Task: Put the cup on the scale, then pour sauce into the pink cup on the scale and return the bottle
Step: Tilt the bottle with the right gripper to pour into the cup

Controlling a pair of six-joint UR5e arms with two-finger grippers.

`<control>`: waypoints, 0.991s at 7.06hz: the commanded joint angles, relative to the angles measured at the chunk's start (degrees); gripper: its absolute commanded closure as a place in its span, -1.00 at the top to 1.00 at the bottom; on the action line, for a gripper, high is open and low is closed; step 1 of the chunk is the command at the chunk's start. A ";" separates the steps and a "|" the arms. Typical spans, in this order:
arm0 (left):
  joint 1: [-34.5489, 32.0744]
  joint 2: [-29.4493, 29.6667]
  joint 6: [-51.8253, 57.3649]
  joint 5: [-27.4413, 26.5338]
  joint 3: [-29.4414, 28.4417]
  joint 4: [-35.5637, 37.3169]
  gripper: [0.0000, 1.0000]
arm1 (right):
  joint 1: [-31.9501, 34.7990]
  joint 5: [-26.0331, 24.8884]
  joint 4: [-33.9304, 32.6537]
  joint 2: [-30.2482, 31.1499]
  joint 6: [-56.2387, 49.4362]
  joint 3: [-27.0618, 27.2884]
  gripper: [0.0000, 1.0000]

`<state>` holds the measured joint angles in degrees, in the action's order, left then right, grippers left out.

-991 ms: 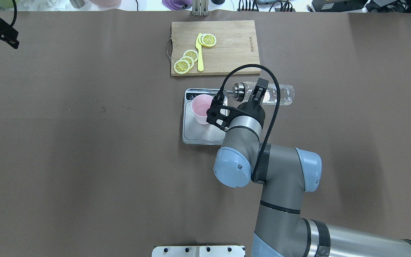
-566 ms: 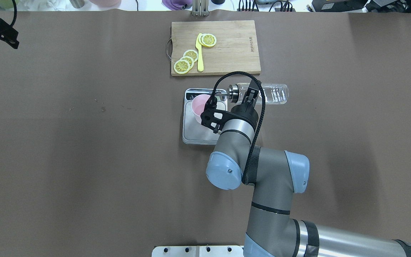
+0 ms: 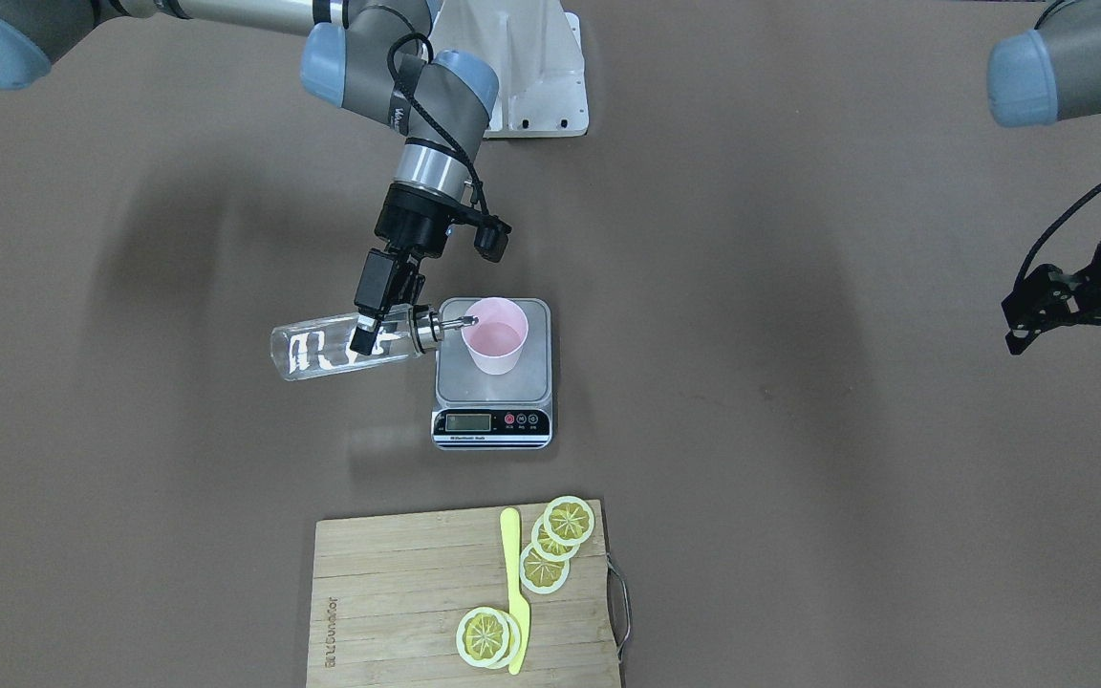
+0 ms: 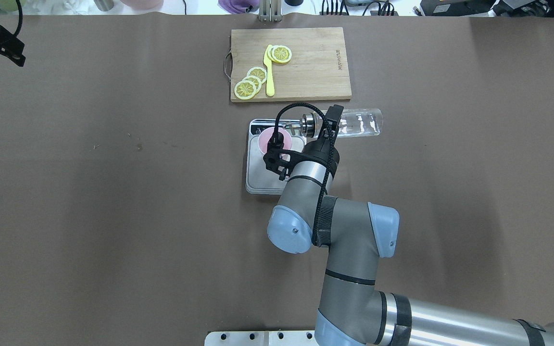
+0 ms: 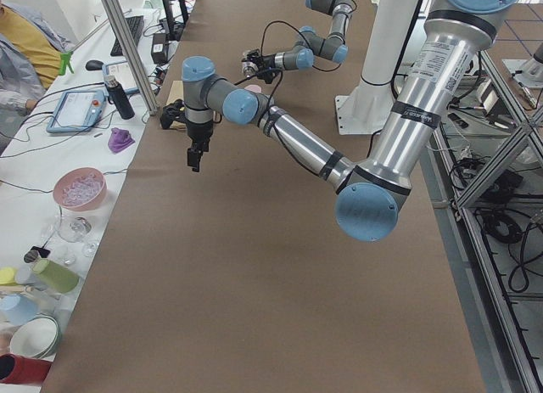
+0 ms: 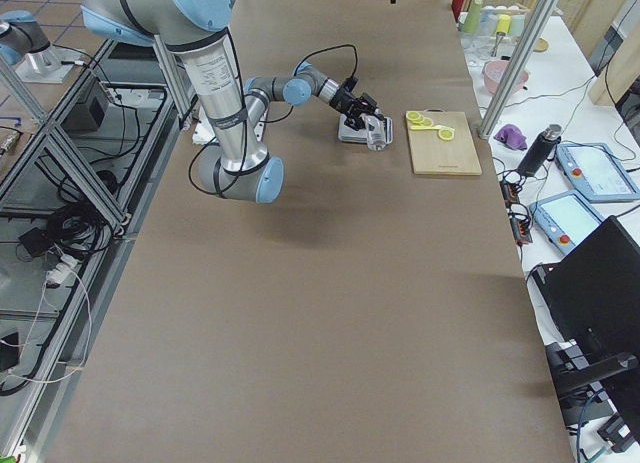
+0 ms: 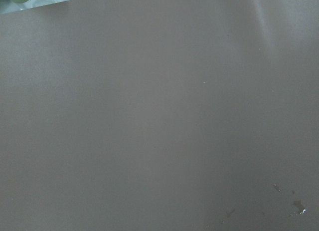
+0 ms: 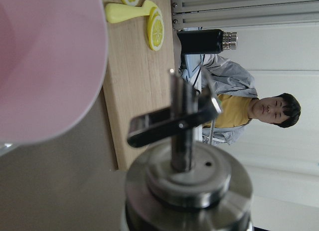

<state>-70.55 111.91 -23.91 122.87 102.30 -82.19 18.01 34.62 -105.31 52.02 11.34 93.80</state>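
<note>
Now R gripper [image 3: 368, 340] clamps bottle [image 3: 316, 354] horizontal, spout seemingly over cup [image 3: 495, 346] rim.

My right arm [image 4: 306, 185] is matte grey tubing with pale blue joint caps [image 4: 289, 230], each with a small centre screw. My silver forearm [image 4: 455, 324] is ringed by black bands [image 4: 404, 312]. A black braided cable [image 4: 322, 202] runs along my wrist. My right gripper [image 3: 367, 330] and left gripper [image 5: 194, 160] are black.
</note>
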 commanded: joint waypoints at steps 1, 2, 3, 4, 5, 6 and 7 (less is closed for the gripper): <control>-0.02 -0.02 0.00 0.00 0.00 0.01 0.96 | -0.08 -2.18 -4.96 -0.95 -3.06 0.15 -1.00; -0.02 -0.02 0.00 0.00 0.00 0.01 0.96 | -0.26 -3.23 -5.60 -0.95 -3.34 0.16 -1.00; -0.02 -0.11 0.00 0.00 0.09 0.01 0.96 | -0.43 -4.28 -7.34 -1.13 -4.56 0.16 -1.00; -0.02 -0.20 0.00 0.00 0.26 0.01 0.96 | -0.52 -5.25 -9.97 -1.91 -4.66 0.16 -1.00; -0.02 -0.29 0.00 0.00 0.26 0.01 0.96 | -0.52 -5.26 -11.65 -3.05 -5.09 0.07 -1.00; -0.02 -0.29 0.00 0.00 0.18 0.01 0.96 | -0.61 -5.35 -11.84 -2.98 -5.71 0.07 -1.00; -0.02 -0.37 0.00 0.00 0.09 0.01 0.96 | -0.52 -5.61 -12.11 -2.71 -6.23 0.07 -1.00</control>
<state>-70.58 111.61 -23.91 122.87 102.48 -82.18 17.47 29.28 -116.85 49.25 5.77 93.88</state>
